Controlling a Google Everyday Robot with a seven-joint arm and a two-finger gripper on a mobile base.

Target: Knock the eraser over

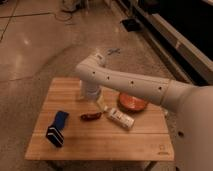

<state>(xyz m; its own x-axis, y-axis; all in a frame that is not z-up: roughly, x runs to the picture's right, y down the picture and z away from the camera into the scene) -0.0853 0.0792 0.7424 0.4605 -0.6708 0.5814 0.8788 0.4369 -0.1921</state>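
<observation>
The eraser (57, 128) rests on the left part of the wooden table (110, 142). Its bright blue face shows above, and a black face with white stripes faces the front. My white arm reaches in from the right and bends down over the table's middle. My gripper (102, 105) hangs well above the table's centre, beyond and to the left of the far end of a white oblong box. It is well to the right of the eraser and apart from it.
A small dark-red object (91, 116) lies between the eraser and the white oblong box (120, 119). An orange-red dish (133, 103) sits right of the gripper. A shiny floor surrounds the table, with a dark wall base at the far right.
</observation>
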